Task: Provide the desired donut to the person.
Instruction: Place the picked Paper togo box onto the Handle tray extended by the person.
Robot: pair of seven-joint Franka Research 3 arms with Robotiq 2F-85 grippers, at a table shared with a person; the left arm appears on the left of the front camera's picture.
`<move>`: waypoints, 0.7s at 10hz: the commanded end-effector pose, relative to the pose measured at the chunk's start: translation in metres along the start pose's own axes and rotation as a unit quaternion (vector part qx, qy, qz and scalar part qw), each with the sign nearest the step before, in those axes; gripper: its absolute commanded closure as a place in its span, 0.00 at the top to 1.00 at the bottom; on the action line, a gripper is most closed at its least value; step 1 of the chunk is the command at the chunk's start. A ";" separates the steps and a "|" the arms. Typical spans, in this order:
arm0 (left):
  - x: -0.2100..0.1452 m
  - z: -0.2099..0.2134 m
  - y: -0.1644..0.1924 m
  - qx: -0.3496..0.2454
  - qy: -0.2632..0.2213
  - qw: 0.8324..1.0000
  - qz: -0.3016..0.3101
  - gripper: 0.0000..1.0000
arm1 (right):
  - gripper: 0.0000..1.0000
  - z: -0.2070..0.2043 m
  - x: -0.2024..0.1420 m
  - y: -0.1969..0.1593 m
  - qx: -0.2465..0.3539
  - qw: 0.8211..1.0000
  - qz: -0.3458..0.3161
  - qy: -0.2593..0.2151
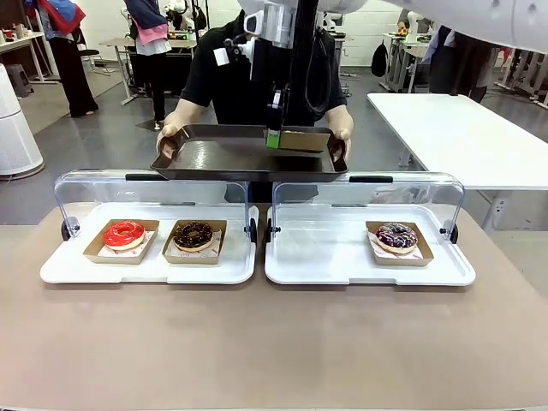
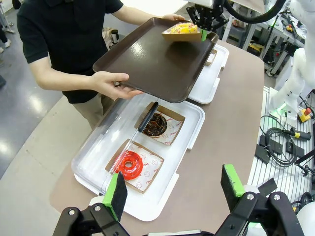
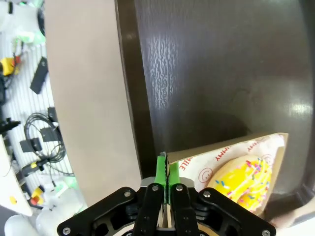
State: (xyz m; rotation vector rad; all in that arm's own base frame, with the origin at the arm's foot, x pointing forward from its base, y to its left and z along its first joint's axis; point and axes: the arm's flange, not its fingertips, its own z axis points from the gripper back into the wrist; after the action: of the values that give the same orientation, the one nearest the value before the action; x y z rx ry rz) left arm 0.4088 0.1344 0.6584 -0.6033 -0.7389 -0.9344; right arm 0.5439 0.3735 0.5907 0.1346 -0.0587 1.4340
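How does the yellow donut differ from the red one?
The yellow donut is at the person's brown tray, its cardboard holder pinched by the right gripper; the red donut lies untouched in the left display tray. Yellow carries sprinkles; red is plain. Both sit in cardboard holders.

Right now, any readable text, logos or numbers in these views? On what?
"...MMY": red print, start cut off, on the paper liner under the yellow donut, right wrist view.
"...ILE": red, same liner, beside a smiley-face sign.
Red print on the chocolate donut's liner and the red donut's liner, left wrist view: too small to read.
Nothing else legible.
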 end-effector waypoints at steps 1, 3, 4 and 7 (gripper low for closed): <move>0.001 0.001 -0.001 -0.003 -0.002 1.000 -0.001 1.00 | 0.02 0.004 0.004 -0.020 0.022 1.000 0.015 -0.003; 0.001 0.001 -0.001 -0.003 -0.002 1.000 -0.001 1.00 | 0.02 -0.009 0.000 -0.026 0.036 0.999 0.023 -0.004; 0.001 0.001 -0.001 -0.003 -0.002 1.000 -0.001 1.00 | 0.02 -0.014 -0.001 -0.027 0.042 0.999 0.027 -0.001; 0.001 0.001 -0.001 -0.003 -0.002 1.000 -0.001 1.00 | 0.59 -0.015 -0.001 -0.028 0.043 0.998 0.039 -0.003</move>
State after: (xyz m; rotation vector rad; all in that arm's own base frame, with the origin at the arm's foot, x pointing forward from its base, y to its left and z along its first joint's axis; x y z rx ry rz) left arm 0.4088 0.1344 0.6584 -0.6034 -0.7389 -0.9344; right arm 0.5641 0.3681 0.5653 0.1708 -0.0189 1.4963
